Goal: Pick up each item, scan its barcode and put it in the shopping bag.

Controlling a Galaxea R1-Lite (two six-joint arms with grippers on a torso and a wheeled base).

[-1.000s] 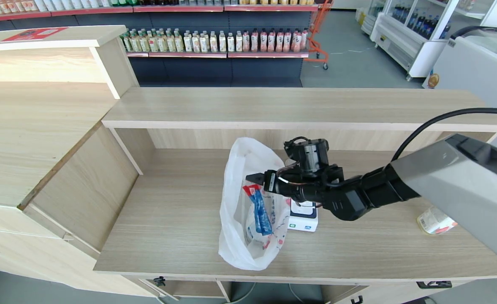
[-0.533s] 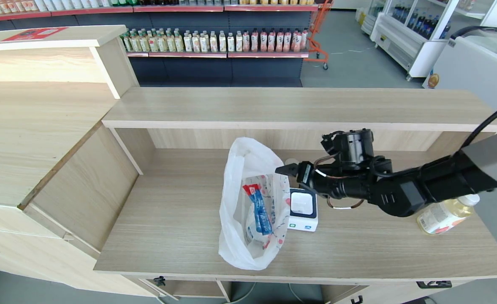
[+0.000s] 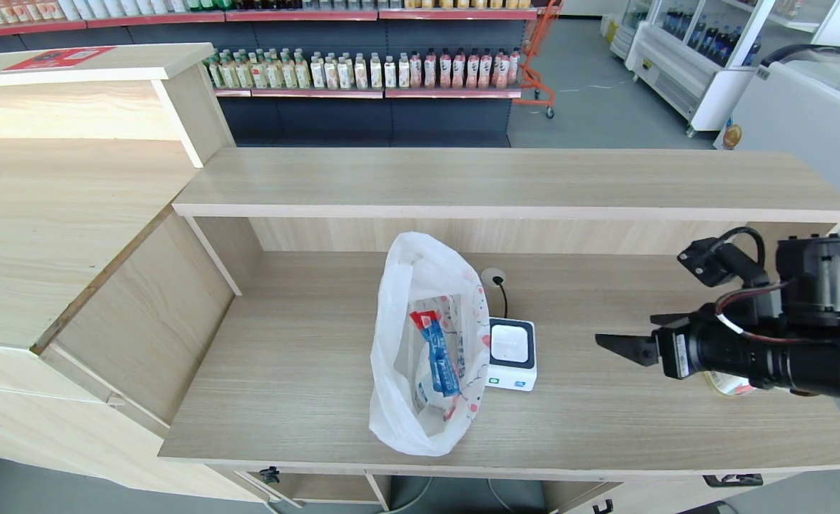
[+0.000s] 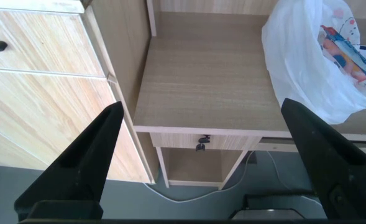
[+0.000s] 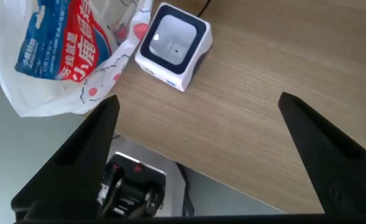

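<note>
One shopping bag (image 3: 393, 357), one scanner (image 3: 511, 353), one bottle (image 3: 730, 385) on counter (image 3: 298, 371)

Scanner (image 3: 511, 353) just beside shopping bag's (image 3: 409, 400) right; open counter (image 3: 605, 410) farther right.

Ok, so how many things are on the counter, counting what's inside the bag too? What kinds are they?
White plastic shopping bag: 1
Red and blue dental floss packet in the bag: 1 that shows
White barcode scanner beside the bag: 1
Bottle at the counter's right end, mostly hidden: 1
Total: 4
</note>
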